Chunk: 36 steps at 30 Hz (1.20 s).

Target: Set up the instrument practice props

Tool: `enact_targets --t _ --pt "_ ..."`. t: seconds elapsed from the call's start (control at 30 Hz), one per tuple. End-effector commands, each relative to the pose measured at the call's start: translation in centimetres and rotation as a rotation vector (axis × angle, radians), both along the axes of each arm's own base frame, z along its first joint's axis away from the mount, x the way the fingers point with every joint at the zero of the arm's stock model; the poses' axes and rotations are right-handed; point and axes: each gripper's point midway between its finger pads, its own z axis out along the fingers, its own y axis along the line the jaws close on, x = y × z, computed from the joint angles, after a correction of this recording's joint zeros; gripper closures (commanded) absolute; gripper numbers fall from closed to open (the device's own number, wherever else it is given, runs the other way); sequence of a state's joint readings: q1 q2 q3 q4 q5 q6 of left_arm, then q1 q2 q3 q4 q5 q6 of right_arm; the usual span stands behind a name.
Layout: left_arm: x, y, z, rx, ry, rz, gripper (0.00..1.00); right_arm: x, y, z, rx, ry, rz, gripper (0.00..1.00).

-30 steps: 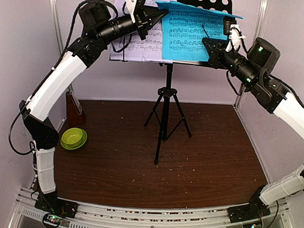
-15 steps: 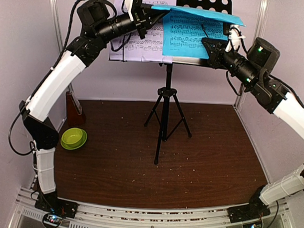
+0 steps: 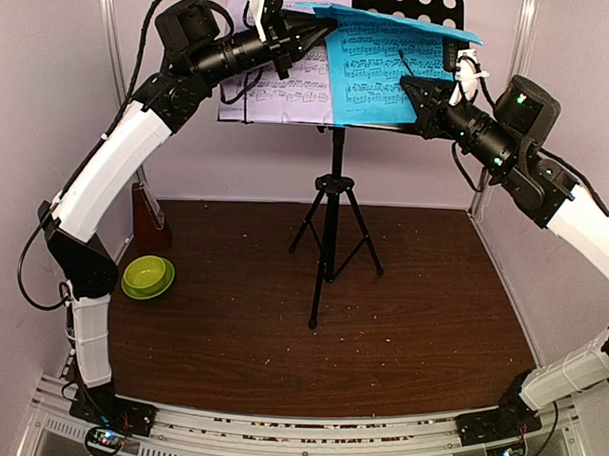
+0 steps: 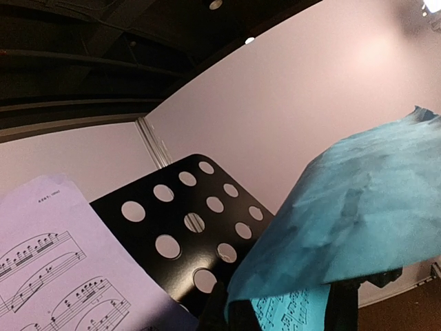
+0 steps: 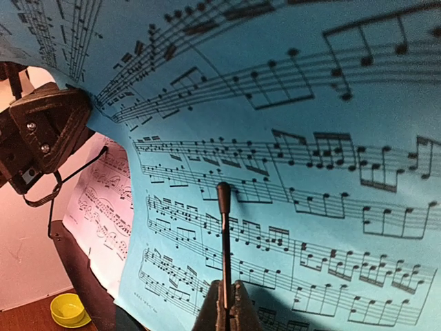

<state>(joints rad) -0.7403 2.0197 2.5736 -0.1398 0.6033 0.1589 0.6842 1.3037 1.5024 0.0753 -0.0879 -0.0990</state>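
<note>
The black perforated music stand rises on its tripod at the back centre. A white music sheet rests on its left half, and the cyan music sheet on its right half, top edge curled forward. My left gripper is shut on the cyan sheet's top left corner. My right gripper is shut on a thin black-tipped rod that lies against the cyan sheet's face. The brown metronome stands at the left wall, beside my left arm.
A lime-green bowl sits on the brown floor board near the left wall, in front of the metronome. Pale walls close in on three sides. The stand's tripod legs spread over the middle of the board.
My left gripper has turned slightly with the cyan sheet's corner, and the sheet's top edge still curls forward. My right gripper has stayed almost still with the rod.
</note>
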Motion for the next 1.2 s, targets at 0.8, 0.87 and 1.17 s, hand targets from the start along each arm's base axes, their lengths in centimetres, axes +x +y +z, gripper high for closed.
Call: enact_targets --t 0.8,0.87,1.17 --pt "1.2 0.2 -0.6 -0.003 0.083 -0.011 1.00 -1.5 1.4 0.4 -0.046 -0.083 0.074 0.98" --pt "1.2 0.0 -0.8 0.003 0.084 -0.014 1.00 -1.5 1.3 0.5 -0.046 -0.084 0.074 0.96" --pt "1.3 0.1 -0.5 -0.012 0.081 -0.012 0.95 -1.5 1.2 0.4 -0.038 -0.079 0.070 0.82"
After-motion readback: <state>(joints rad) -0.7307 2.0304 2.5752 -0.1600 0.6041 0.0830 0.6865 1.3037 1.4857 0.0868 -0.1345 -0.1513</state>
